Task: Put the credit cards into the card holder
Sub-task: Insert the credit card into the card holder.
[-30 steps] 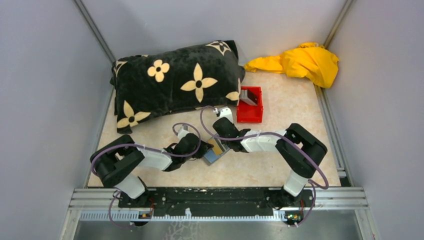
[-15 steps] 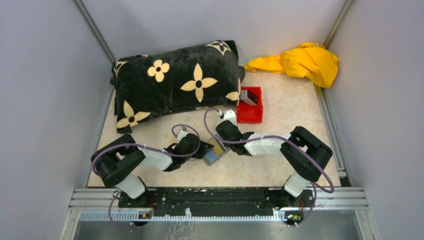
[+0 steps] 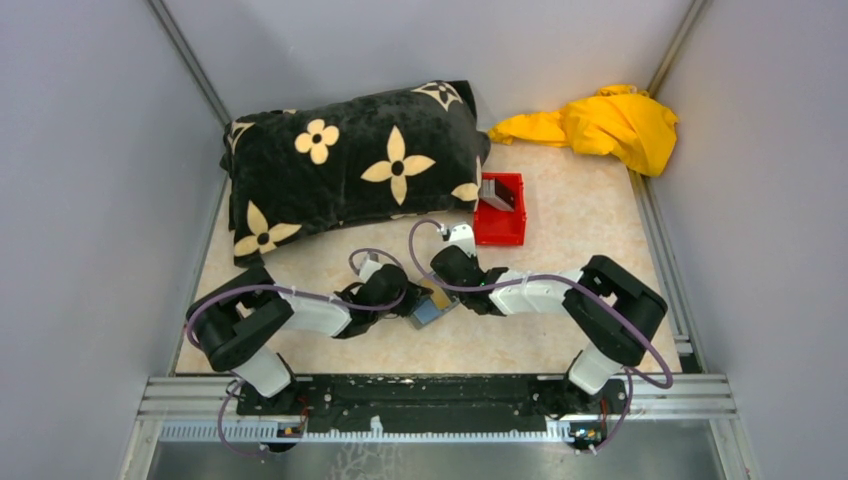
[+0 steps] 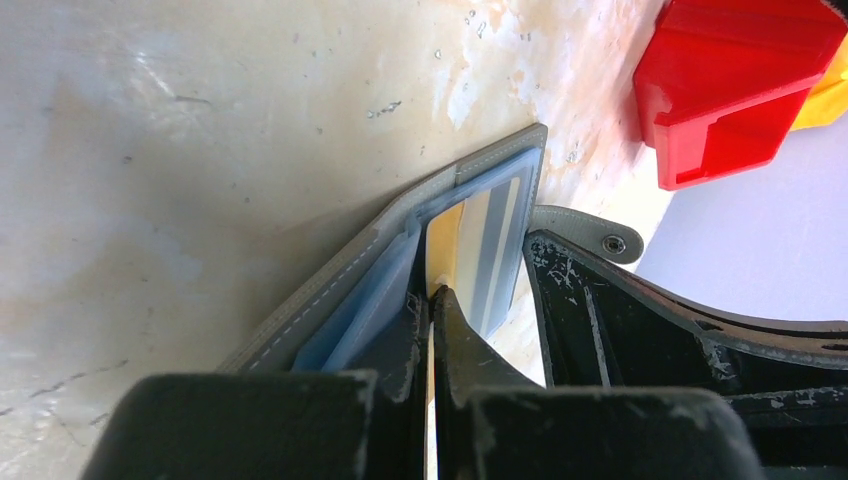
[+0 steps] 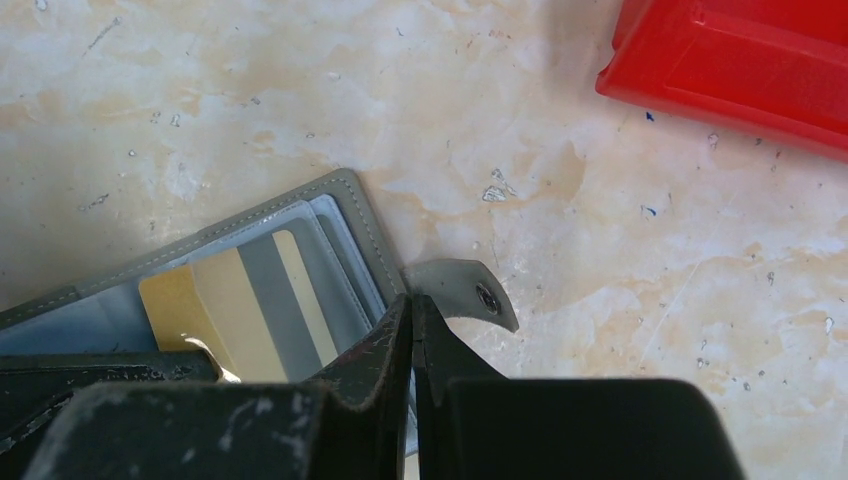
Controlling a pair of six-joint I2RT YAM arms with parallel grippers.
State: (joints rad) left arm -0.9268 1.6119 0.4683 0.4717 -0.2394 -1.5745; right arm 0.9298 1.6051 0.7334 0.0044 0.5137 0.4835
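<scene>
The grey card holder (image 3: pixel 428 311) lies open on the table between both grippers. In the left wrist view its stitched grey cover (image 4: pixel 400 235) and blue pockets show. My left gripper (image 4: pixel 432 296) is shut on a tan-yellow credit card (image 4: pixel 447 240) with a grey stripe, edge-on in the holder's pocket. In the right wrist view the same card (image 5: pixel 215 300) sits partly in the holder (image 5: pixel 345 205). My right gripper (image 5: pixel 412 300) is shut on the holder's edge beside its snap tab (image 5: pixel 465 290). More grey cards (image 3: pixel 497 194) stand in the red bin (image 3: pixel 500 215).
The red bin also shows at the top right of the left wrist view (image 4: pixel 740 90) and of the right wrist view (image 5: pixel 740 60). A black flowered pillow (image 3: pixel 350 165) lies at the back left. A yellow cloth (image 3: pixel 600 125) lies at the back right. Grey walls close in both sides.
The right gripper has shifted slightly toward the near edge. The right arm's elbow has moved a little right. Both grips are unchanged.
</scene>
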